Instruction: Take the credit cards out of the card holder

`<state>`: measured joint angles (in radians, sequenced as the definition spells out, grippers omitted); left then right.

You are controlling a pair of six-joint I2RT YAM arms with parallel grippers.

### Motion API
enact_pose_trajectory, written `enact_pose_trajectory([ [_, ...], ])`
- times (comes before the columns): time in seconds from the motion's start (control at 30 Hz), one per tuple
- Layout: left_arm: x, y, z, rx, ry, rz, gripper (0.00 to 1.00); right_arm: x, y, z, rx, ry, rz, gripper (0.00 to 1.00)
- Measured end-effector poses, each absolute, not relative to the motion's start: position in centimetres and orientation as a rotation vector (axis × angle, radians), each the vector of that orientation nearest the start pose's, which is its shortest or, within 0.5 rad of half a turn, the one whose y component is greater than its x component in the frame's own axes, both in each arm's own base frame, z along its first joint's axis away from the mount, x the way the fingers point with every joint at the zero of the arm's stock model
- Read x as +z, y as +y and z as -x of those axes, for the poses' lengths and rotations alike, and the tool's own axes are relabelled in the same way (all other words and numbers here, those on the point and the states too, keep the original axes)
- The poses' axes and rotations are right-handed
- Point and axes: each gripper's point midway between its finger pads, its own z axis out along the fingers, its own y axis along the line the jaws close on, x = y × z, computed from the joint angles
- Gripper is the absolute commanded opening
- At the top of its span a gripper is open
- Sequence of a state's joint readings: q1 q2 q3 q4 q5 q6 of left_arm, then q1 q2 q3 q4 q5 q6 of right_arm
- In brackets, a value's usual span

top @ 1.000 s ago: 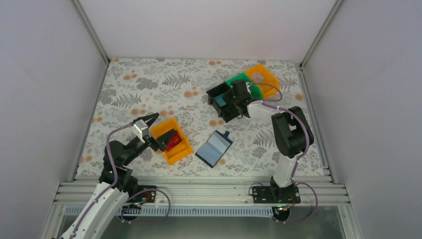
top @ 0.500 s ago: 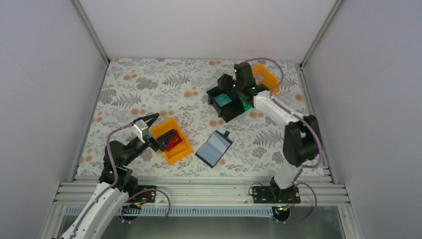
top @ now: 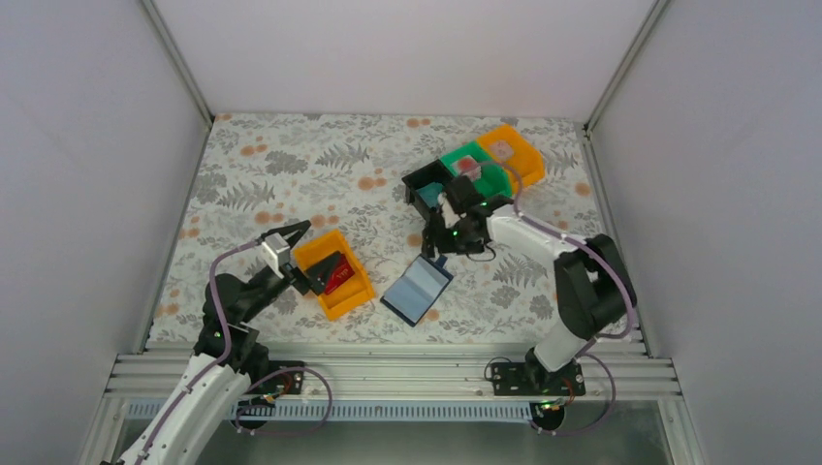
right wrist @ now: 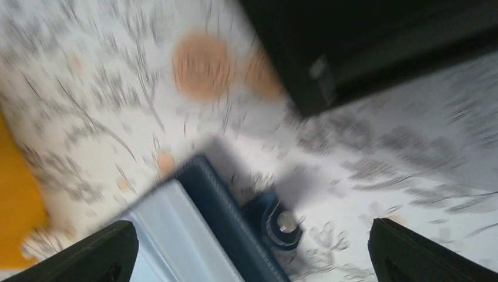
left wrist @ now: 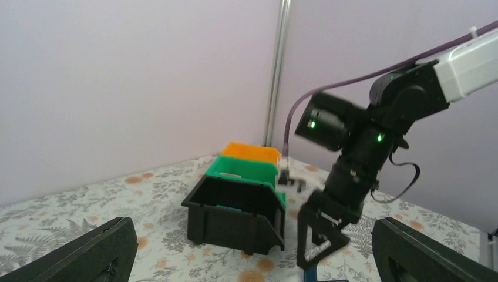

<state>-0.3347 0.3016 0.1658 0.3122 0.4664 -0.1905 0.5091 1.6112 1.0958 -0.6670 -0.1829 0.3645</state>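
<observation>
The card holder [top: 417, 288] lies open on the floral table, a dark navy wallet with pale blue sleeves [right wrist: 170, 235] and a snap tab [right wrist: 281, 221]. My right gripper [top: 434, 242] hangs open and empty just above the tab end, its fingers [right wrist: 106, 252] wide apart. The credit cards lie in bins. A teal card [top: 429, 196] is in the black bin [top: 419, 180]. A red card [top: 337, 278] is in the near orange bin [top: 347, 297]. My left gripper [top: 302, 254] stands open and empty over that bin's left end.
A green bin [top: 488, 179] holding a reddish card [top: 469, 165] and a second orange bin [top: 528, 160] holding a pinkish-white card [top: 500, 148] stand behind the black bin. White walls with metal posts close in the table on three sides.
My right gripper opened over the black bin and left the teal card inside. It rose, then swung forward and down to the card holder's tab. The left arm stayed still.
</observation>
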Motion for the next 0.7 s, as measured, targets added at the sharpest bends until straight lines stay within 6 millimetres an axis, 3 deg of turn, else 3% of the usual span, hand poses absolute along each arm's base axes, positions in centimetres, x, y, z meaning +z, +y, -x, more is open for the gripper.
enact_pose_trajectory([
  [0.13, 25.6, -15.3, -20.5, -0.757, 1.377, -0.497, 1.00, 4.6, 22.3, -26.7, 0.463, 2.951, 0.427, 0.97],
  [0.27, 25.6, -15.3, -20.5, -0.757, 1.377, -0.497, 1.00, 2.5, 22.8, -25.0, 0.442, 3.013, 0.519, 0.95],
  [0.37, 25.6, -15.3, -20.5, -0.757, 1.375, -0.498, 1.00, 2.4, 22.9, -24.8, 0.441, 3.012, 0.531, 0.92],
  [0.47, 25.6, -15.3, -20.5, -0.757, 1.375, -0.498, 1.00, 2.3, 22.9, -24.7, 0.444, 3.010, 0.532, 0.78],
  [0.7, 25.3, -15.5, -20.5, -0.763, 1.383, -0.504, 1.00, 2.1, 23.2, -24.3, 0.491, 3.016, 0.474, 0.56],
])
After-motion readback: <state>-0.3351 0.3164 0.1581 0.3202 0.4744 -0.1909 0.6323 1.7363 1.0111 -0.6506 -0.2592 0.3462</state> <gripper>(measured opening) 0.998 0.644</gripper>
